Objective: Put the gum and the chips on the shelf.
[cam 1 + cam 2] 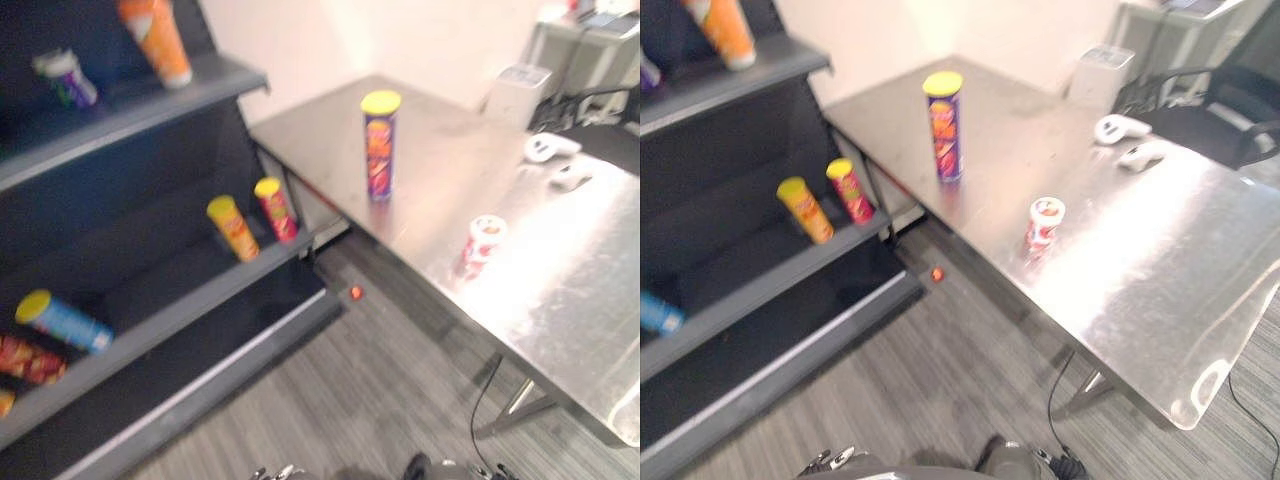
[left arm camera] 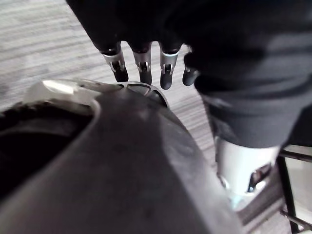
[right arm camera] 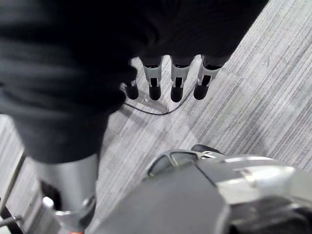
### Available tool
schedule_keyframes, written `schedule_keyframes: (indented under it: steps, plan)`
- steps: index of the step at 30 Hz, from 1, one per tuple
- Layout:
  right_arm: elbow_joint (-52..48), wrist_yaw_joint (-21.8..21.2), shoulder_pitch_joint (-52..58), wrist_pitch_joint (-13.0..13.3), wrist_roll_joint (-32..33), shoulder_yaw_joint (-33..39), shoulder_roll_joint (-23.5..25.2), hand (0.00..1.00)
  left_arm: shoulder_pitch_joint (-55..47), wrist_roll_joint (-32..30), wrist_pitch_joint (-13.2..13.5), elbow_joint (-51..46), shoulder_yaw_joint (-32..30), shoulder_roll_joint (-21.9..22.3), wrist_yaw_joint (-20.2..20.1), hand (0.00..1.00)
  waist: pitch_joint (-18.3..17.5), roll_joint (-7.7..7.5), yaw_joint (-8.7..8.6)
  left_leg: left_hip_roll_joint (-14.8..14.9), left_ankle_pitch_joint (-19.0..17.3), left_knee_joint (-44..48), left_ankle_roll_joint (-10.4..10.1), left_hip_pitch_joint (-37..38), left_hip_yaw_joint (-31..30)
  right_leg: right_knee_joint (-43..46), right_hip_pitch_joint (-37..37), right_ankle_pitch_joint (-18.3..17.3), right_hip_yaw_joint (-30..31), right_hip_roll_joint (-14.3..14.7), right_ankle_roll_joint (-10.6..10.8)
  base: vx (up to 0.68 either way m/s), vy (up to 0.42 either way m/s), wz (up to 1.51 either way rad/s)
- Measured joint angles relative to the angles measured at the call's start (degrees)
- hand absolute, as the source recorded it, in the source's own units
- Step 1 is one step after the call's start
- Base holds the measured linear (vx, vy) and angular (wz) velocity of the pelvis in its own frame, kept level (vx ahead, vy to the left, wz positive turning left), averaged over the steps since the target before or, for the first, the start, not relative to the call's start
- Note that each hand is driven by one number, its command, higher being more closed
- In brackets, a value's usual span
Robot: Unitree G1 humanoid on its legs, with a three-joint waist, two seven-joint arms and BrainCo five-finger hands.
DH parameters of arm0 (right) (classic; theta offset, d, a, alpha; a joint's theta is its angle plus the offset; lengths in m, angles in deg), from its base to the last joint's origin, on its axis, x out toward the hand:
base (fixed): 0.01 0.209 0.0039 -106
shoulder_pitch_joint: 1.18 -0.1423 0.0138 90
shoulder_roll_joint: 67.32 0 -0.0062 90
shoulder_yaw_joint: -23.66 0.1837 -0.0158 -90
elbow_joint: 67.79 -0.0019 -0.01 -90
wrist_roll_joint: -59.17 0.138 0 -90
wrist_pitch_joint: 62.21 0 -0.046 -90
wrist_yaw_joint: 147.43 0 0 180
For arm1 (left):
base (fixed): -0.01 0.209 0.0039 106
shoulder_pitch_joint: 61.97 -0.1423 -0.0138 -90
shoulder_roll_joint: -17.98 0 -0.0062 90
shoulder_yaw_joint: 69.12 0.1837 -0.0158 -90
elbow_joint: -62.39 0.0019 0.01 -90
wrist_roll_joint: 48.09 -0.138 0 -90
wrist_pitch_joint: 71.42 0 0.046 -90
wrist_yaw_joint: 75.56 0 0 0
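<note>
- Left hand (image 2: 143,66) is hanging low over the grey floor (image 1: 370,400), fingers straight and a bit apart, holding nothing.
- Right hand (image 3: 178,83) is doing the same: fingers pointing straight down at the floor, gripping nothing.
- Both hands are sitting well apart from the task stuff, which is up on the steel bench (image 1: 1160,270).
- The chips can (image 1: 380,145), purple with a yellow lid, is standing upright on the bench, close to the edge that faces the shelf (image 1: 170,330).
- The gum tub (image 1: 482,243), red and white, is standing upright too. It's nearer the robot along that same edge and well apart from the chips can.
- For room to move, a strip of floor is running between the bench edge and the shelf. A small red thing (image 1: 355,293) is lying there by the shelf's bottom corner.
- There's plenty of open steel around both items. Two white controllers (image 1: 550,147) are sitting toward the far side, with a white box (image 1: 516,92) showing past the bench's far corner.
- On the shelf's top board, an orange can (image 1: 157,40) and a small purple can (image 1: 66,78) are sitting apart from each other.
- On the middle board, a yellow can (image 1: 232,228) and a red can (image 1: 276,209) are standing side by side at the end nearest the bench.
- Further along that board, a blue can (image 1: 65,321) is standing upright, with a red pack (image 1: 28,360) just beside it.
</note>
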Motion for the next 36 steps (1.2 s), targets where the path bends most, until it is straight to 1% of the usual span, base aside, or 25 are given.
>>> schedule_keyframes:
  steps: [1, 2, 3, 4, 5, 6, 7, 8, 9, 10, 11, 12, 13, 15, 16, 19, 21, 23, 24, 26, 28, 30, 32, 33, 36]
  plan:
    - [0.1, 0.1, 0.1, 0.0, 0.9, 0.6, 0.2, 0.00, 0.0, 0.0, 0.0, 0.0, -0.9, 0.2, -0.1, 0.00, 0.1, -0.29, -0.03, -1.7, -4.1, -0.5, 0.6, -1.9, 0.1, -1.0, 0.7, 0.3, 4.0, 0.0, -0.4, 0.17, 0.095, -1.04]
    - [0.2, 0.1, 0.7, -0.1, 1.1, 1.3, 0.3, 0.00, -0.1, 0.1, 0.0, 0.0, -1.1, 0.2, -0.1, 0.00, 0.0, -0.49, 0.38, -2.6, -5.4, -2.6, 0.9, -2.6, 0.2, -1.4, 1.2, 0.3, 5.9, -0.2, -0.3, 0.17, 0.108, -1.05]
    - [0.2, 0.1, 1.1, -0.1, 1.2, 1.9, 0.7, 0.00, -0.2, 0.2, 0.1, -0.1, -1.2, 0.2, -0.1, 0.00, 0.1, -0.64, 0.84, -3.3, -6.0, -4.7, 1.0, -2.8, 0.1, -1.4, 1.5, 0.4, 7.6, -0.3, -0.2, 0.14, 0.120, -1.04]
    - [0.2, 0.1, 1.5, -0.1, 2.2, 2.6, 1.0, 0.00, -0.6, 0.5, 0.1, -0.3, -2.0, 0.6, -0.1, 0.00, 0.1, -0.75, 1.20, -3.9, -6.2, -9.7, 1.2, -3.4, -0.4, -1.5, 2.0, 0.4, 10.3, -0.6, -0.1, 0.19, 0.186, -1.18]
    - [0.2, 0.1, 2.0, -0.1, 2.2, 4.0, 1.4, 0.00, -0.8, 1.2, 0.1, -0.3, -2.5, 0.7, 0.0, 0.00, 0.1, -1.06, 0.99, -5.0, -6.1, -17.8, 1.3, -3.6, -1.9, -2.1, 2.7, 0.7, 12.1, -1.1, 0.6, 0.19, 0.208, -1.16]
    - [0.2, 0.1, 2.2, -0.1, 2.2, 4.7, 1.5, 0.00, -1.4, 1.2, 0.1, -0.3, -2.8, 0.7, 0.1, 0.00, 0.0, -1.21, 1.05, -5.6, -5.9, -22.8, 1.5, -3.1, -2.6, -2.2, 2.8, 0.9, 13.3, -1.4, 1.0, 0.26, 0.318, -1.09]
    - [0.0, 0.2, 2.6, 0.0, 2.2, 5.3, 1.6, 0.00, -1.4, 1.2, 0.1, -0.3, -3.4, 0.8, 0.1, 0.00, -0.1, -1.40, 1.01, -7.2, -3.9, -32.9, 2.5, -2.2, -4.2, -2.2, 2.7, 0.9, 15.7, -2.1, 2.8, 0.28, 0.365, -1.04]
    - [-0.1, 0.2, 3.2, 0.0, 2.2, 5.8, 1.5, 0.00, -1.4, 1.2, 0.1, -0.2, -4.0, 0.9, 0.3, 0.00, -0.1, -1.25, 0.96, -7.9, 0.1, -40.1, 2.8, -1.9, -6.4, -2.2, 2.7, 0.8, 17.8, -2.5, 4.6, 0.24, 0.313, -0.99]
    - [-0.1, 0.2, 3.5, 0.0, 2.2, 6.2, 1.4, 0.00, -1.5, 1.2, 0.1, -0.1, -4.3, 1.1, 0.4, 0.00, -0.3, -0.96, 0.93, -8.4, 2.9, -42.8, 2.8, -1.9, -7.8, -2.2, 2.6, 0.7, 18.8, -2.6, 5.7, 0.26, 0.368, -0.93]
    - [-0.1, 0.2, 4.3, 0.0, 2.3, 7.0, 0.6, 0.00, -1.9, 1.2, 0.2, -0.1, -4.5, 2.1, 0.6, 0.00, -0.9, 0.56, 1.01, -8.8, 7.9, -45.8, 2.2, -1.8, -11.6, -2.3, 2.5, 0.7, 20.5, -2.0, 8.0, 0.27, 0.379, -0.69]
    - [0.1, 0.3, 4.5, -0.1, 2.3, 7.5, 1.3, 0.00, -1.7, 1.3, 0.1, 0.6, -5.2, 1.4, 0.6, 0.00, -1.6, -0.69, 0.37, -10.7, 5.4, -45.6, 0.0, -0.9, -11.5, -3.1, 2.9, 1.0, 22.2, -3.9, 10.0, 0.32, 0.422, -0.57]
    - [0.2, 0.1, 4.7, 0.0, 2.3, 7.6, 1.9, 0.00, -1.8, 1.4, 0.2, 0.5, -5.1, 0.8, 0.7, 0.00, -1.8, -1.74, 0.15, -11.6, 4.7, -45.6, 0.0, -0.9, -11.4, -4.2, 2.9, 1.5, 22.1, -4.6, 10.6, 0.22, 0.270, -0.30]
    - [1.2, 0.1, 4.0, 0.0, 2.3, 8.1, 3.3, 0.00, -1.4, 1.4, 0.7, 0.4, -4.9, -0.4, 0.7, 0.00, -1.6, -3.32, -0.10, -13.6, 3.5, -44.7, -0.1, -1.1, -11.3, -5.6, 2.9, 2.4, 22.5, -6.4, 10.9, 0.14, 0.167, -0.23]
    - [3.2, 0.0, 3.0, -0.1, 2.3, 9.1, 4.3, 0.00, -1.2, 1.4, 0.6, 0.6, -4.1, -1.4, 0.6, 0.00, -1.7, -4.77, -0.36, -15.1, 1.0, -42.8, 0.8, -1.0, -10.2, -7.2, 3.5, 4.1, 22.6, -7.7, 10.8, 0.13, 0.200, -0.38]
    - [3.4, -0.1, 2.8, 0.0, 2.3, 9.3, 4.5, 0.00, -1.2, 1.4, 0.5, 1.0, -3.0, -1.6, 0.6, 0.00, -1.9, -4.92, -0.20, -15.6, -0.3, -42.1, 1.0, -0.6, -9.3, -7.8, 3.7, 4.7, 22.7, -8.3, 11.1, 0.10, 0.173, -0.45]
    - [3.4, -0.3, 2.3, 0.0, 2.6, 11.8, 4.2, 0.00, -1.0, 1.0, 0.6, 1.8, -1.9, -2.2, 0.7, 0.00, -2.1, -5.15, -0.43, -16.9, -1.7, -42.4, 1.5, 1.2, -8.0, -8.1, 3.4, 4.9, 24.4, -9.6, 11.5, 0.04, 0.095, -0.51]
    - [3.2, -0.2, 2.0, 0.0, 3.0, 13.5, 3.7, 0.00, -1.0, 0.8, 0.6, 2.6, -0.7, -2.0, 1.1, 0.00, -1.8, -4.72, -0.48, -17.7, -2.8, -44.1, 0.9, 3.0, -6.5, -6.7, 1.5, 4.5, 27.1, -9.9, 11.0, 0.00, 0.070, -0.69]
    - [3.3, 0.0, 1.9, 0.0, 3.5, 13.6, 3.8, 0.00, -1.0, -0.4, 0.5, 2.7, -0.4, -1.8, 1.3, 0.00, -1.7, -4.35, -0.50, -17.9, -3.6, -44.4, 0.5, 4.0, -6.3, -5.3, 0.1, 4.6, 27.7, -9.6, 11.0, 0.00, 0.046, -0.68]
    - [3.4, 0.1, 1.8, 0.0, 4.2, 13.6, 3.9, 0.00, -1.2, -0.5, 0.6, 2.7, -0.5, -1.5, 1.6, 0.00, -1.7, -4.16, -0.42, -17.8, -4.0, -45.0, 0.5, 4.6, -6.4, -4.4, -0.5, 5.2, 26.7, -9.3, 10.3, 0.01, 0.018, -0.89]
    - [3.4, 0.2, 1.4, 0.0, 5.6, 14.5, 4.1, 0.00, -1.4, -0.7, 0.5, 2.8, -0.9, -1.5, 2.2, 0.00, -1.7, -3.98, -0.33, -17.0, -4.6, -46.4, 0.4, 6.2, -6.8, -4.9, -0.4, 7.1, 20.4, -8.1, 8.1, 0.01, 0.001, -0.92]
    - [3.5, 0.5, 2.0, 0.0, 7.0, 16.4, 4.0, 0.00, -1.0, -1.3, 0.5, 2.6, -1.0, -1.8, 2.3, 0.00, -1.8, -4.73, -0.66, -17.0, -4.6, -47.2, 0.4, 6.9, -6.7, -6.3, -0.3, 7.6, 20.5, -7.6, 8.8, 0.04, -0.012, -0.32]
    - [3.5, 0.8, 2.6, 0.0, 7.9, 18.4, 3.8, 0.00, -0.9, -1.7, 0.5, 2.6, -1.6, -1.8, 2.3, 0.00, -1.8, -4.87, -0.64, -17.0, -4.3, -47.8, 0.5, 7.0, -6.7, -7.2, -0.1, 7.9, 20.4, -7.5, 9.4, 0.08, -0.008, -0.03]
    - [4.5, 1.0, 2.8, -0.1, 10.0, 22.4, 3.7, 0.00, -0.9, -2.9, 0.4, 2.6, -3.9, -1.5, 2.9, 0.00, -2.0, -5.01, -0.49, -16.9, -3.8, -48.4, 0.9, 7.4, -6.5, -10.2, 1.2, 9.2, 20.2, -7.1, 10.7, 0.10, -0.006, -0.04]
    - [4.5, 0.9, 2.7, -0.1, 10.7, 23.3, 3.7, 0.00, -1.0, -2.9, 0.4, 2.6, -4.5, -1.5, 3.0, 0.00, -2.0, -5.01, -0.48, -16.9, -3.7, -48.8, 0.9, 7.9, -6.4, -11.2, 1.8, 9.6, 20.1, -7.0, 10.7, 0.09, -0.017, -0.07]
    - [4.5, 1.1, 2.0, -0.1, 14.7, 29.6, 3.3, 0.00, -1.4, -3.2, 0.0, 2.6, -7.3, -1.1, 3.1, 0.00, -2.3, -5.47, -0.49, -16.8, -3.6, -50.0, 0.8, 9.5, -5.9, -13.8, 3.8, 10.2, 20.0, -6.5, 10.6, 0.09, -0.013, -0.10]
